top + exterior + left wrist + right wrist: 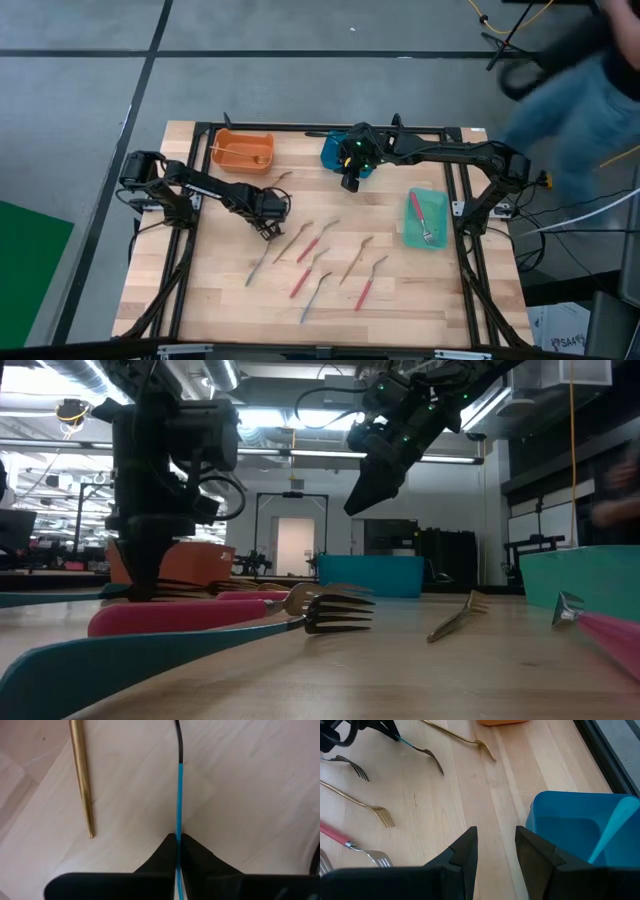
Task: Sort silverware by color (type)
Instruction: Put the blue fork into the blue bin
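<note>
Blue is the colour of the thin handle that the left gripper (178, 840) has its 2 fingers pressed together on. In the left wrist view the blue-handled fork (179, 795) runs straight out from between the fingertips, and its dark metal neck goes on past the blue part. So the long line of the fork points away from the fingers, and they pinch it partway along the handle, edge on.

From above, the left gripper (268, 215) is low on the left middle of the wooden worktop (420, 290). The right wrist view shows the fork (422, 751) lying flat on the wood with its prongs pointing away from the left gripper's tip. A gold utensil (82, 775) lies just beside the held fork, apart from it and not in the grip.

The blue bin (335, 152) stands at the far middle of the worktop, to the right of the left gripper and farther back. I think the fork has to be lifted and carried that way. The orange bin (242, 151) is nearer to this arm, but it is the wrong colour for this fork.

The right gripper (495, 852) hangs in the air beside the blue bin (570, 827) with its fingers apart and nothing between them. It is closer to the blue bin, but the left arm has the fork.

More forks lie loose in the middle and on the near side of the worktop, some red-handled (303, 280) and some gold. The green bin (429, 219) on the right has a red utensil in it.
</note>
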Robot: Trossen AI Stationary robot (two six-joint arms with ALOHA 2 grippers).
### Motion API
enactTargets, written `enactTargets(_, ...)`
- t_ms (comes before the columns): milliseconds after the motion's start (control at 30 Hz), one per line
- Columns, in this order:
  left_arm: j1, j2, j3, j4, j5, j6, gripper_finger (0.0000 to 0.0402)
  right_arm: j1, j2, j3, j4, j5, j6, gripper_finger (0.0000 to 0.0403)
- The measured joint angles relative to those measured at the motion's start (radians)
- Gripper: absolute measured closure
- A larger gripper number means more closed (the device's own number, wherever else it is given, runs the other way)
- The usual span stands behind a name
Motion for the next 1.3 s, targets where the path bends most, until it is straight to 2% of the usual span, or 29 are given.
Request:
enactTargets(133,0.0,-0.002,0.014,0.011,-0.019,0.075,0.0397,0.011,0.0,0.0,0.013,-0.002,-0.002,0.0278)
enactTargets(300,0.005,-0.002,0.092,0.038,-0.114,0.282,0.0399,0.057,0.0,0.0,0.046,-0.002,-0.091,0.0278)
enactTargets(467,0.012,-0.002,0.164,0.095,-0.12,0.504,0.04,0.129,0.0,0.0,0.093,-0.002,-0.186,0.0278)
enactTargets(600,0.018,-0.002,0.206,0.136,-0.114,0.591,0.04,0.184,0.0,0.0,0.122,-0.002,-0.216,0.0278)
enactTargets(767,0.023,-0.002,0.233,0.196,-0.111,0.626,0.0401,0.243,0.0,0.0,0.122,0.008,-0.271,0.0278)
enactTargets(1033,0.023,-0.003,0.234,0.314,-0.105,0.626,0.0401,0.295,0.0,0.0,0.154,0.134,-0.326,0.0278)
enactTargets(1300,0.023,-0.003,0.234,0.399,-0.105,0.624,0.0401,0.292,0.0,0.0,0.164,0.138,-0.327,0.0278)
